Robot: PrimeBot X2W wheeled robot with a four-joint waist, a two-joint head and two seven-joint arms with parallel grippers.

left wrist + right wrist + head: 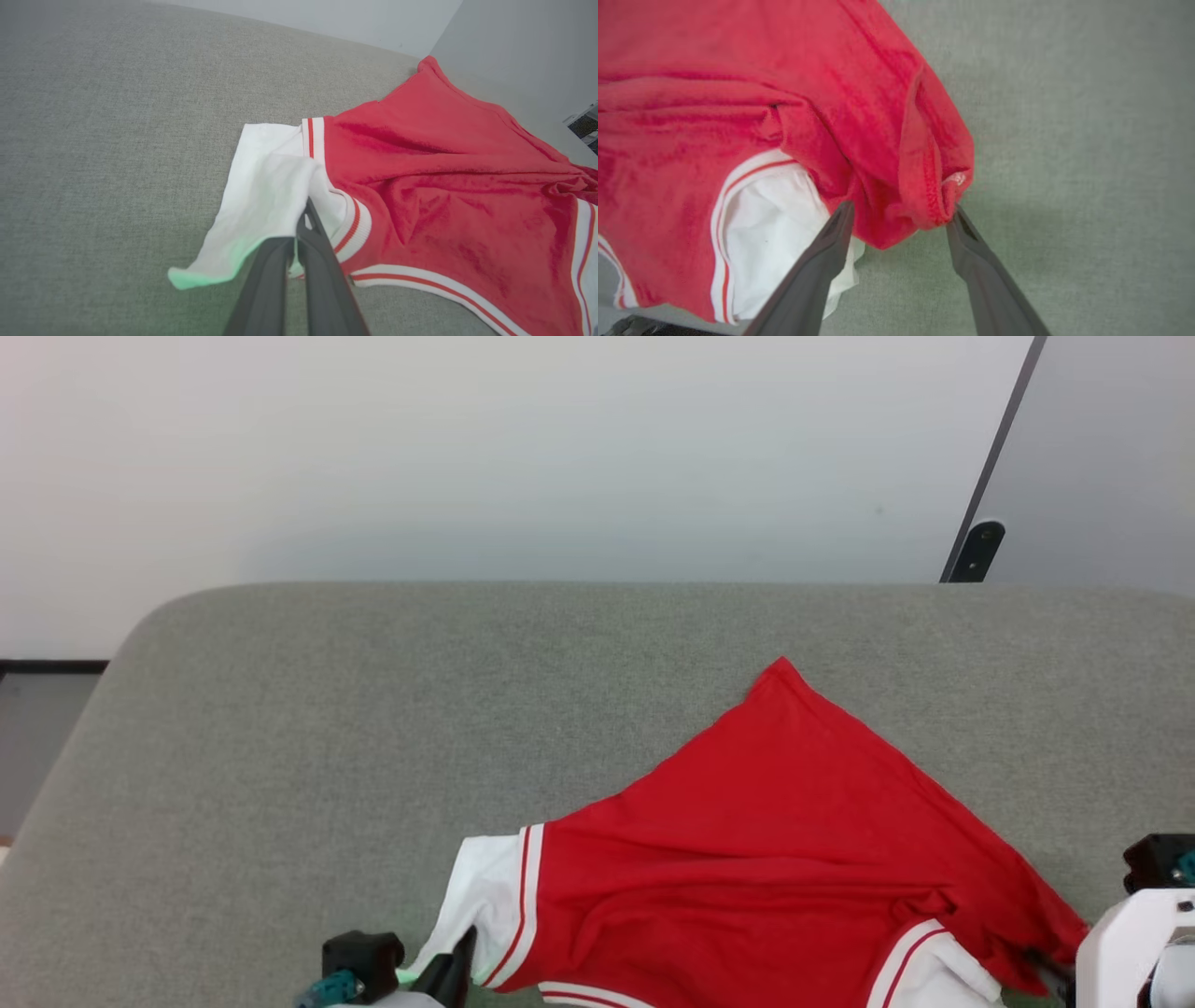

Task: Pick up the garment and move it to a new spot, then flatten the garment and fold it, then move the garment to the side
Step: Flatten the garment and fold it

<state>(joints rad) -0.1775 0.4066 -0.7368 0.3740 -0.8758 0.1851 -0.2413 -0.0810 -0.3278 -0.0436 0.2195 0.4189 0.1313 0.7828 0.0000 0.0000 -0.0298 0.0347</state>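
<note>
Red garment (pixel 784 840) lies rumpled on the grey padded surface (pixel 373 709), close to my side.
I see the left gripper (pixel 299 228) with jaws clenched on its white sleeve; the right gripper (pixel 901 207) has jaws released, straddling bunched red fabric.

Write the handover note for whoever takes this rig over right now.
Left gripper: shut on the garment's white sleeve.
Right gripper: open, fingers straddling a bunched red edge.
Garment: rumpled on the grey cushion, sleeves nearest the robot.
Done: nothing finished that shows; it is not flat and not folded.
Left: close the right, spread it flat, fold, move aside.
</note>
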